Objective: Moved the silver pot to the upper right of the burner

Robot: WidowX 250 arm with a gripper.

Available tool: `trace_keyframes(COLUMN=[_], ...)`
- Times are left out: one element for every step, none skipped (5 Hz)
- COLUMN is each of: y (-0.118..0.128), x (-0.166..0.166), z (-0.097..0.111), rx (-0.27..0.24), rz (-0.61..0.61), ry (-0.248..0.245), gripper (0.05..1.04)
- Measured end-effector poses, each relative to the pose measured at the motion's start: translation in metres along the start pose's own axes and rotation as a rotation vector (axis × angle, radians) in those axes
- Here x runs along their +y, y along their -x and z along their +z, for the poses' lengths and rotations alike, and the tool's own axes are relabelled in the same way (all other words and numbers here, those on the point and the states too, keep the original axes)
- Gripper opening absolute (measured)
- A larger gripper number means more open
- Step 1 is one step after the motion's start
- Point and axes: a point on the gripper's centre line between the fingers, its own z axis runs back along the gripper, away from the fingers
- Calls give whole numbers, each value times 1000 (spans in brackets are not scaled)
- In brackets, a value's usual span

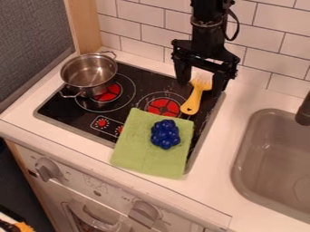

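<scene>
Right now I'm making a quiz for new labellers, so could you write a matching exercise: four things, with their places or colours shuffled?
Things:
1. Silver pot
2. Cloth
3. Knobbly cluster
4. Fork-like utensil

Places or colours:
A. Dark blue
B. Yellow, tines near the gripper
C. Partly over the left burner
D. Light green

Pairs: 1-C, 2-D, 3-A, 4-B

Blue grapes (165, 134) lie on a green cloth (132, 152).
</scene>
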Motion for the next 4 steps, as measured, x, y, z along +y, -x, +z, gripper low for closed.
trace_keyframes(y=[6, 25, 32, 40], x=[1, 24, 54, 84], z=[-14, -27, -9, -6], rx=[38, 77, 11, 10], rz=[1, 67, 113, 124], ry=[-1, -2, -26, -72], gripper=[1001, 1001, 1001, 1001])
